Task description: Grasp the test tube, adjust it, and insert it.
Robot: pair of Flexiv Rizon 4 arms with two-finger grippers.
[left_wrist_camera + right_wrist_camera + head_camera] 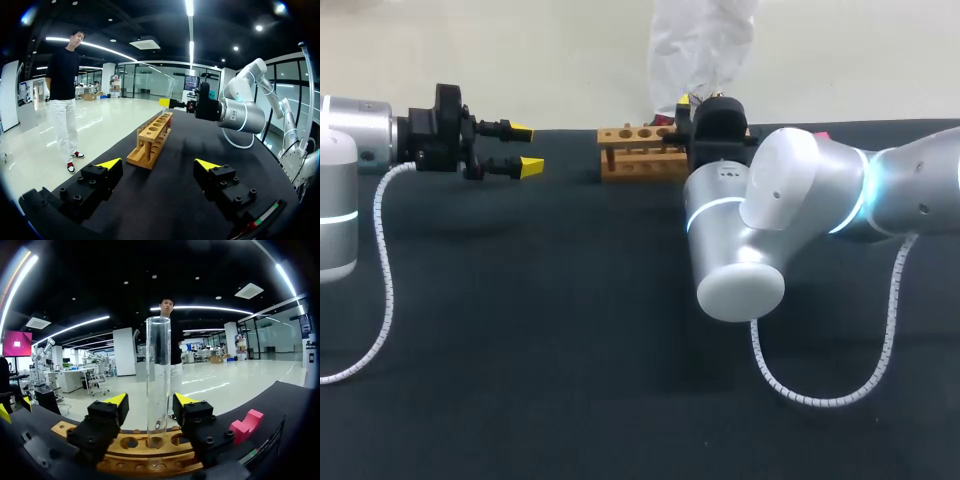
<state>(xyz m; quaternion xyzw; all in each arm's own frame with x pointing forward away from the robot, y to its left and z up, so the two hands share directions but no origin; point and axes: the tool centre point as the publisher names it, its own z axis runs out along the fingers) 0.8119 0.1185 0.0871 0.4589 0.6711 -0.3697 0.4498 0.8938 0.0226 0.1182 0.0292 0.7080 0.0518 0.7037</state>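
A clear glass test tube (158, 375) stands upright in a hole of the wooden rack (150, 454), between the fingers of my right gripper (150, 401). Both yellow-tipped fingers stand a little off the glass, so the gripper is open. In the head view the rack (640, 152) sits at the far middle of the table. The right gripper (685, 106) is just above its right end, mostly hidden by its own wrist. My left gripper (526, 148) hangs open and empty to the left of the rack. Its wrist view looks along the rack (151, 141) toward the right gripper (170, 103).
A pink block (246, 425) lies on the black table beside the rack's right end. White spiral cables trail from both arms over the table (550, 330). The right arm's elbow (740, 270) bulks over the middle right.
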